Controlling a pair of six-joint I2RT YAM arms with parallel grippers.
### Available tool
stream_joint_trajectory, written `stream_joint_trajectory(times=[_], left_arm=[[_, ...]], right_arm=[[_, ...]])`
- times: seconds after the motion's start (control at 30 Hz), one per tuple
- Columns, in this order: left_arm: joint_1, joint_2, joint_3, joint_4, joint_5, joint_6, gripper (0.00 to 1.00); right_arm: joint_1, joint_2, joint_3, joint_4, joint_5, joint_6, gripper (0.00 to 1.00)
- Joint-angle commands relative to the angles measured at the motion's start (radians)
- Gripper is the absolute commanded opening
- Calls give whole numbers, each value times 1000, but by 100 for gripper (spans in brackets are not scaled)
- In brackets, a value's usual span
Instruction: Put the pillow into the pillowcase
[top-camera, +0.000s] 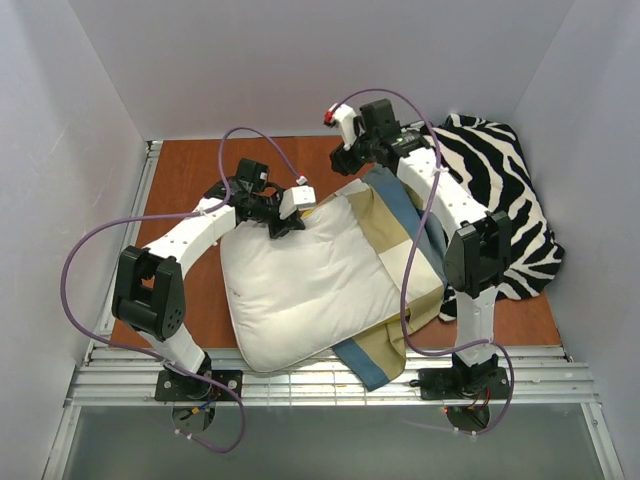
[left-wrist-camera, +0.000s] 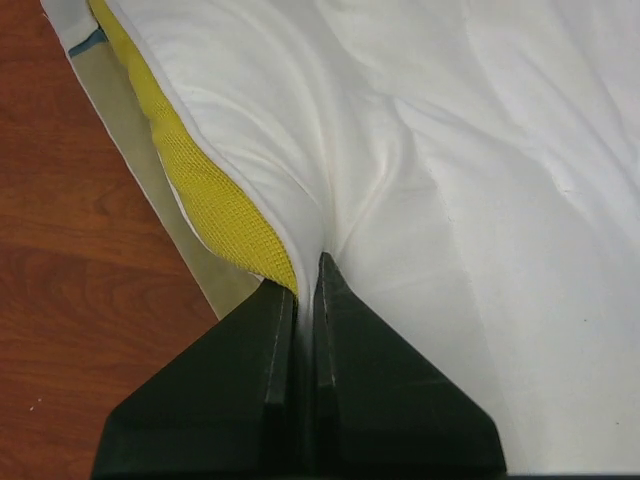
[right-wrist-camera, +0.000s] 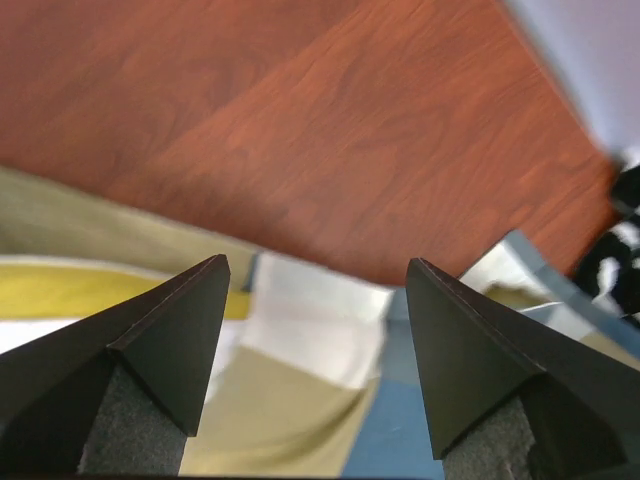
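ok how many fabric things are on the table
3: the white pillow mid-table, the blue, tan and cream checked pillowcase around its right side, the zebra-striped cloth at far right. More could hide underneath.

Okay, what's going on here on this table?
The left claw is shut on the far edge of the white pillow, which lies with its right end in the checked pillowcase, the rest not yet inside. The right claw is open above the pillowcase's far end. A zebra-striped cloth lies off to the right.
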Motion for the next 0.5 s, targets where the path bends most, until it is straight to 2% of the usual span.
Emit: stream_joint_trajectory(times=[0.0, 0.1, 0.33, 0.47], left_arm=[[-22, -13, -11, 37, -1, -18, 0], [-27, -32, -9, 40, 11, -19, 0], [-50, -52, -11, 43, 27, -10, 0], [-59, -70, -26, 48, 12, -10, 0]], right_arm=[[80, -48, -113, -57, 112, -89, 67], [102, -68, -187, -76, 180, -120, 68], [97, 52, -167, -99, 289, -124, 73], [86, 98, -153, -110, 355, -107, 68]])
